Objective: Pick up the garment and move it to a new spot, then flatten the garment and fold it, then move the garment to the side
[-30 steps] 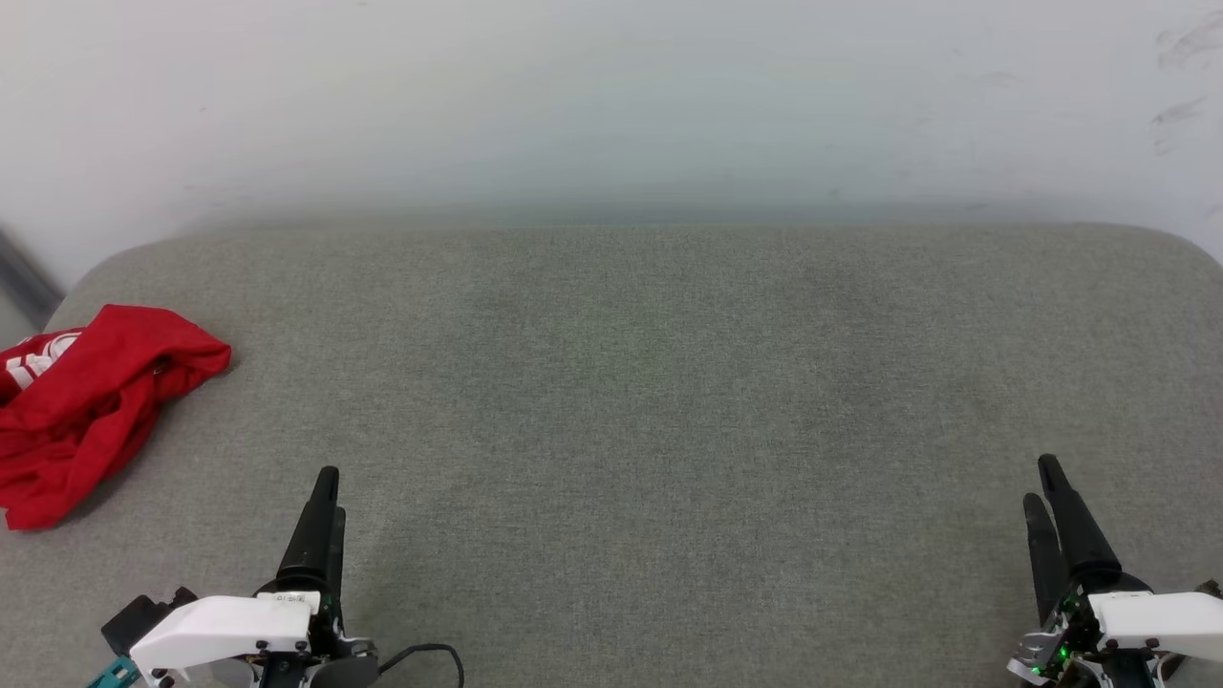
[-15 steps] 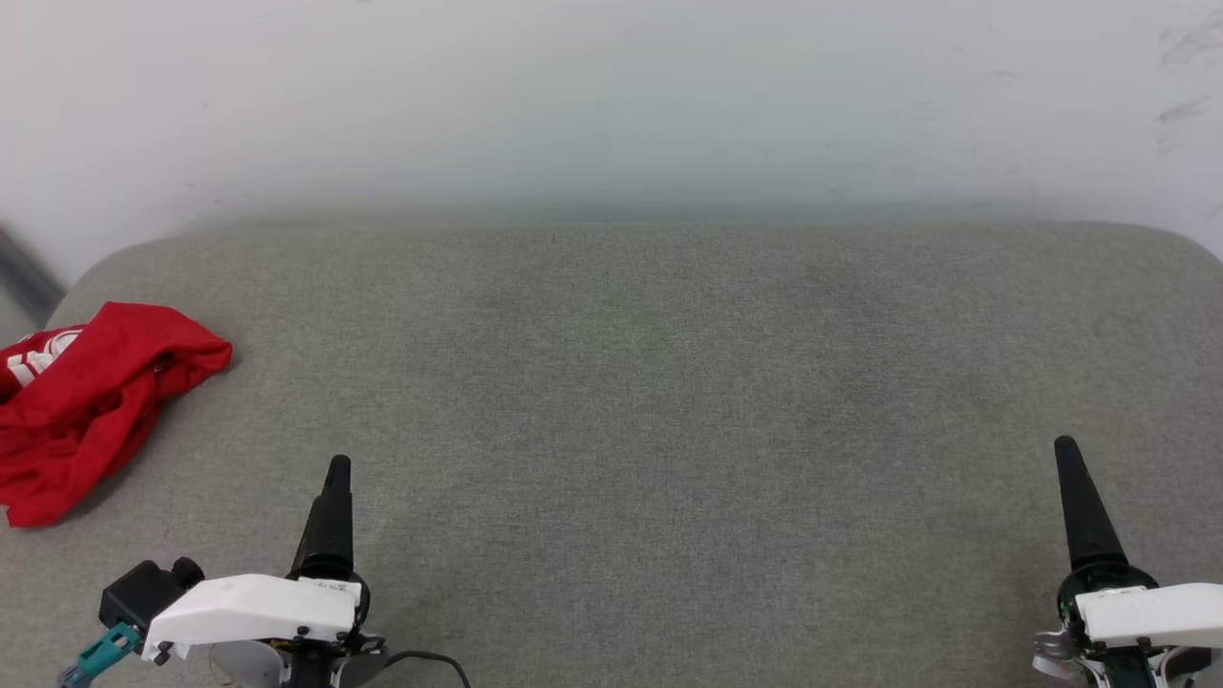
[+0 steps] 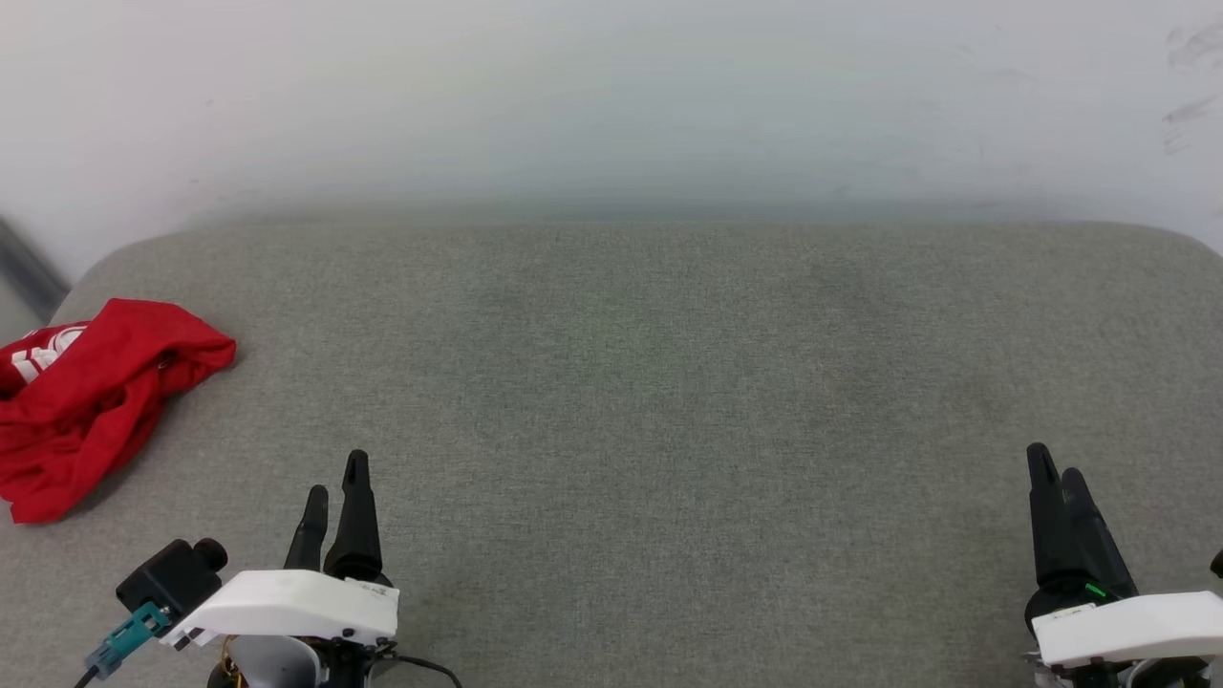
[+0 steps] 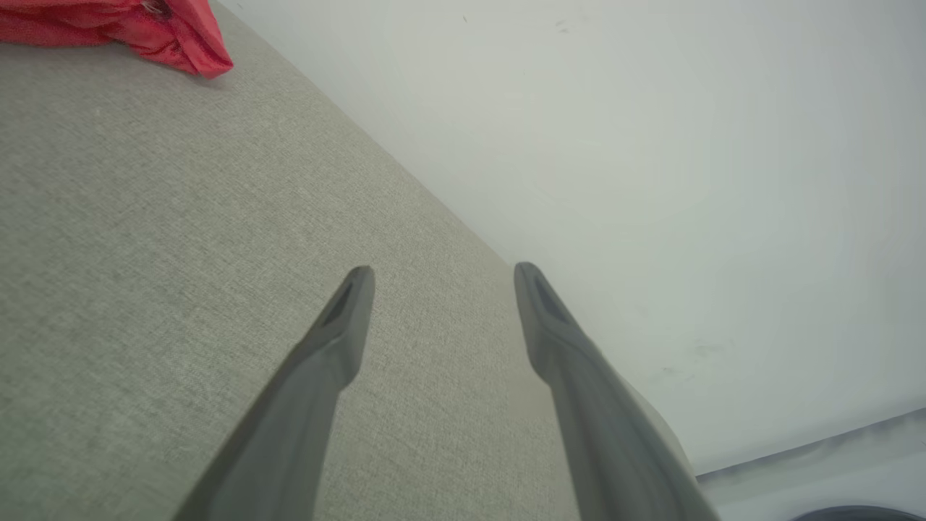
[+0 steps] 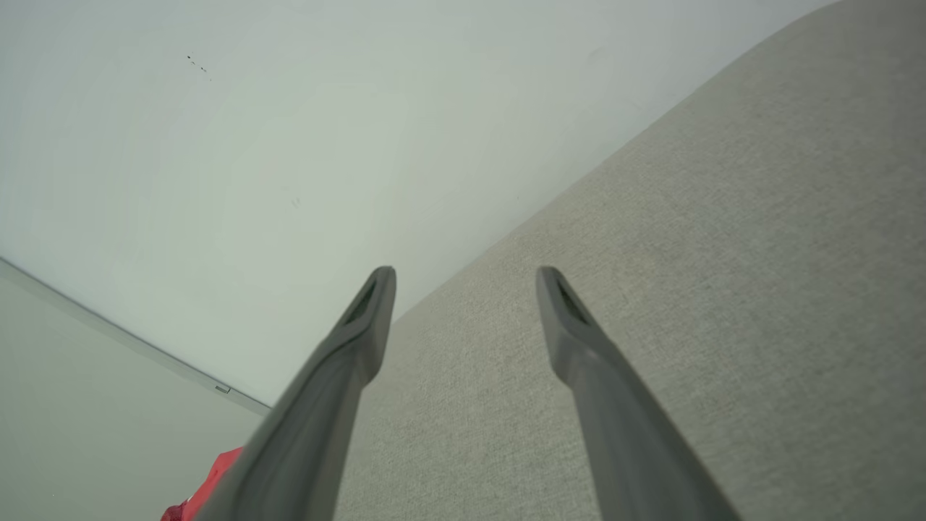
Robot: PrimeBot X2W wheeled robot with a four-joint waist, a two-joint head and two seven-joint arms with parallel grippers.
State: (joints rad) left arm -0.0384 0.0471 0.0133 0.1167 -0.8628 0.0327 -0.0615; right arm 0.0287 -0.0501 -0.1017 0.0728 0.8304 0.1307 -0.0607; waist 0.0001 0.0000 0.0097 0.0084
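Crumpled red garment — white lettering too folded to read.

Head view: high, facing forward and down across the pad to the wall. Left wrist view: low, near the pad, rolled, along the left gripper. Right wrist view: likewise, along the right gripper. All three share pad, wall and garment, at frame left.

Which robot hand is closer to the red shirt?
The left gripper: the garment lies on its side of the grey cushion; the right gripper is far across.
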